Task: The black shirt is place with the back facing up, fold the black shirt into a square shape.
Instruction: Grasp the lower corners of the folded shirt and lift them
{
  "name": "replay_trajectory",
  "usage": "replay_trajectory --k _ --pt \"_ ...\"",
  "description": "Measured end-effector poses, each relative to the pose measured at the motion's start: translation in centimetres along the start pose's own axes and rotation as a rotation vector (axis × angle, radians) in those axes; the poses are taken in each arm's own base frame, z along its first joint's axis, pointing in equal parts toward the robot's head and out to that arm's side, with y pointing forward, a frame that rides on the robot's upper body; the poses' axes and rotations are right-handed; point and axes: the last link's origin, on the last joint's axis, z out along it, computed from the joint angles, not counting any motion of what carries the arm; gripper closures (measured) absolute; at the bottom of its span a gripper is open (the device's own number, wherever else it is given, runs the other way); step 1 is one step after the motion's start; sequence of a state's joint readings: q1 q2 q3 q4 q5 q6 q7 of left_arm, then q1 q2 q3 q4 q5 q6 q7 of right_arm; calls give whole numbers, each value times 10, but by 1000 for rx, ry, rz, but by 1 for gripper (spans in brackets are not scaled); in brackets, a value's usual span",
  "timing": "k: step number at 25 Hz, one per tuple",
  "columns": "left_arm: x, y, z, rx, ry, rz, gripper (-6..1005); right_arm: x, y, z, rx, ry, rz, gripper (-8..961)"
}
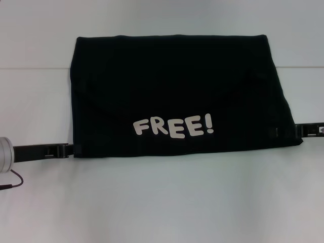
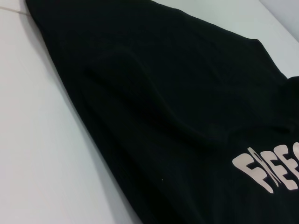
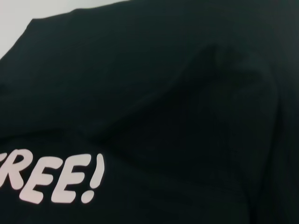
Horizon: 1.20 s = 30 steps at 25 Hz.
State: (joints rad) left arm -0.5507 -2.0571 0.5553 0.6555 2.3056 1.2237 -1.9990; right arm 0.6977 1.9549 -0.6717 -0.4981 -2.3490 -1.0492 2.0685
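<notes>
The black shirt (image 1: 177, 91) lies on the white tabletop (image 1: 162, 202) as a wide rectangle, "FREE!" lettering (image 1: 173, 127) facing up. The left claw (image 1: 65, 150) and right claw (image 1: 302, 130) sit at its near corners; the left most likely grips the fabric; whether the right does I cannot tell. The fold looks partly done. Next comes folding one side across, keeping the edges aligned.

White table (image 1: 152, 202) carries black shirt (image 1: 172, 91).
</notes>
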Motion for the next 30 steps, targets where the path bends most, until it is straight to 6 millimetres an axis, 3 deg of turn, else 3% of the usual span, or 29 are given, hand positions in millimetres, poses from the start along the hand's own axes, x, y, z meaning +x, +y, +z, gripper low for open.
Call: replay_trajectory --k 14,21,26,30 --pt "0 -1 0 5 2 0 973 11 -1 -2 -22 19 -5 436" --pt "0 -1 -1 5 1 -2 971 13 -1 -6 -38 23 -14 725" --pt "1 -2 -12 -7 -1 1 969 14 -3 -15 -67 14 -20 913" --pt "0 -1 -21 -31 -13 7 968 19 -1 -25 -118 17 -47 935"
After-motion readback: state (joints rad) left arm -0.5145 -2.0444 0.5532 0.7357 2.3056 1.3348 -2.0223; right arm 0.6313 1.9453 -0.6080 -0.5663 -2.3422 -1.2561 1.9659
